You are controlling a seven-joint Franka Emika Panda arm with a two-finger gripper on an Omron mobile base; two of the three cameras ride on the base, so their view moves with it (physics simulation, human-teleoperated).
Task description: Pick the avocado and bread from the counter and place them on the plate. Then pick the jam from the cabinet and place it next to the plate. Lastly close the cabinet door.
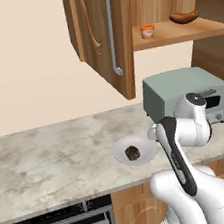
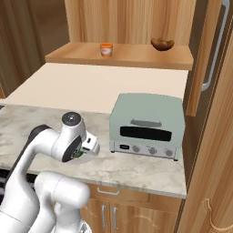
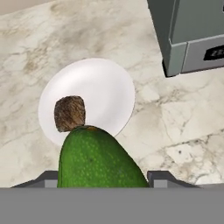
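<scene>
avocado (image 3: 98, 159) sits between the fingers (image 3: 162, 178), held tight | bread (image 3: 69, 113) lies on plate (image 3: 109, 87) | above desk (image 3: 183, 131)

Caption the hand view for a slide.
Gripper carries the avocado above the counter toward the plate holding bread.

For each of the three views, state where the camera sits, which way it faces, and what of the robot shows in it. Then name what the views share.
Left base view: behind the arm, to its left, facing forward and down at the counter, plate with bread, and open cabinet door; the arm rises at lower right.
Right base view: behind, to its right, facing the toaster oven and the shelf with jam; the arm rises at lower left.
Hand view: on the hand, looking down at the plate; the gripper holds the avocado.
Shared: both base views show counter, oven, jam; left base and hand views show plate, bread.
</scene>
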